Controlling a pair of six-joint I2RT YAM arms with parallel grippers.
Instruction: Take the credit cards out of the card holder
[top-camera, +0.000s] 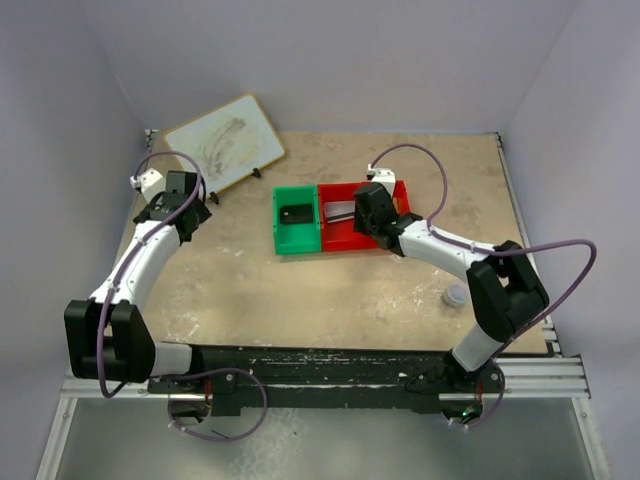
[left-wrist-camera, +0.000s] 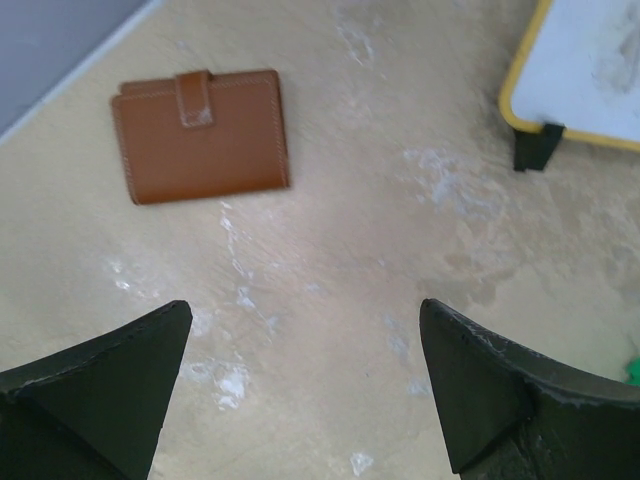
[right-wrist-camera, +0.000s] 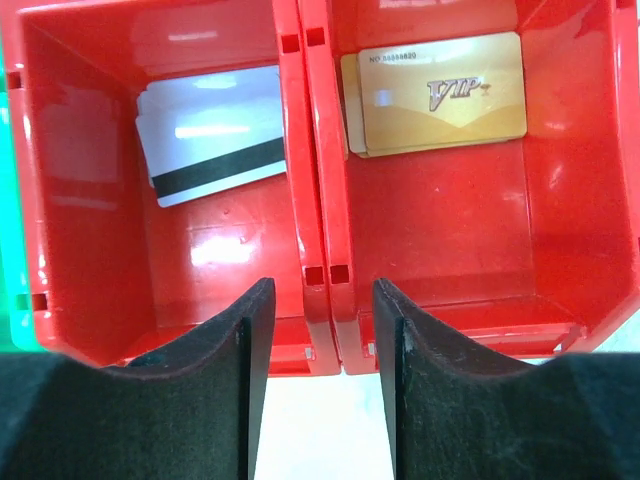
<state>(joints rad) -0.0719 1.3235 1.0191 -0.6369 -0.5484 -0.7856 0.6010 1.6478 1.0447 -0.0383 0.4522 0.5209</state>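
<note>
Left wrist view has the card holder (left-wrist-camera: 200, 135) lying flat and folded shut on the bench (left-wrist-camera: 340, 260), its tab fastened over the edge, near the left wall. The left gripper (left-wrist-camera: 305, 385) hovers well short of it with its fingers spread wide and nothing between them. A whiteboard (left-wrist-camera: 600, 60) with a yellow rim stands off to the far right of that view. In the top external view the holder is hidden by the left arm.

Further right, the green bin (top-camera: 283, 240) holds one dark flat item (top-camera: 297, 213); whether it is a card I cannot tell. Next come two red bins side by side. The left red bin (right-wrist-camera: 70, 150) holds a small stack of white cards (right-wrist-camera: 205, 140) with a black magnetic stripe, and the right red bin (right-wrist-camera: 560, 200) holds gold cards (right-wrist-camera: 445, 95) marked VIP. The right gripper (right-wrist-camera: 320, 370) hangs over the near rims of the two bins, fingers partly apart and empty.

Judging by this, several cards are already out and sorted, and the task looks well advanced or finished. With the holder shut, whether any card remains inside cannot be seen. If one does, the holder would need opening again.
</note>
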